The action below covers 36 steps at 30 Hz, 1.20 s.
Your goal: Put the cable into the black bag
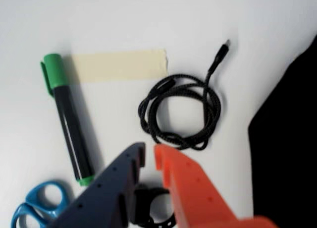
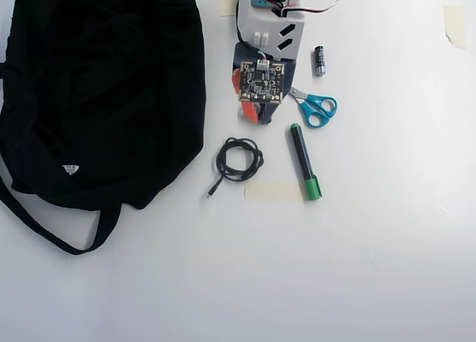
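The black braided cable [image 1: 179, 111] lies coiled on the white table, its plug end [image 1: 224, 48] pointing away; it also shows in the overhead view [image 2: 239, 160]. The black bag [image 2: 100, 89] lies flat at the left in the overhead view, and its edge [image 1: 292, 139] fills the right side of the wrist view. My gripper [image 1: 150, 156], with one navy and one orange finger, hovers just short of the coil, jaws almost together with only a slim gap, holding nothing. In the overhead view the gripper [image 2: 258, 120] is just above the coil.
A green-capped marker [image 1: 67, 116] and a strip of beige tape [image 1: 119, 65] lie left of the cable in the wrist view. Blue scissors [image 1: 37, 203] are at bottom left in that view. A black ring-shaped strap [image 1: 156, 208] lies under the fingers. A small battery [image 2: 319, 60] sits near the arm base.
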Each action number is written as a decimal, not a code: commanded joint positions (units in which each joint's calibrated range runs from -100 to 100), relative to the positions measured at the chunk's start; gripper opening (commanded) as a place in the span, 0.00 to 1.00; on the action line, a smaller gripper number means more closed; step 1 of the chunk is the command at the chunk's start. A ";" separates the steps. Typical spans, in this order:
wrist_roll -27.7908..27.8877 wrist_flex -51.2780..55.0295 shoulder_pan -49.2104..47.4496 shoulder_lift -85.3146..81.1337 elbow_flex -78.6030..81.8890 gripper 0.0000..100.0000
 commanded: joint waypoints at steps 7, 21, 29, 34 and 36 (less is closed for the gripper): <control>-0.09 -0.18 0.14 -0.20 0.81 0.03; -2.72 -6.99 0.59 9.67 2.25 0.19; -2.56 -10.17 0.73 16.73 -0.45 0.27; -3.40 -10.17 2.31 22.45 -5.21 0.26; -3.40 -10.17 2.60 24.86 -7.10 0.26</control>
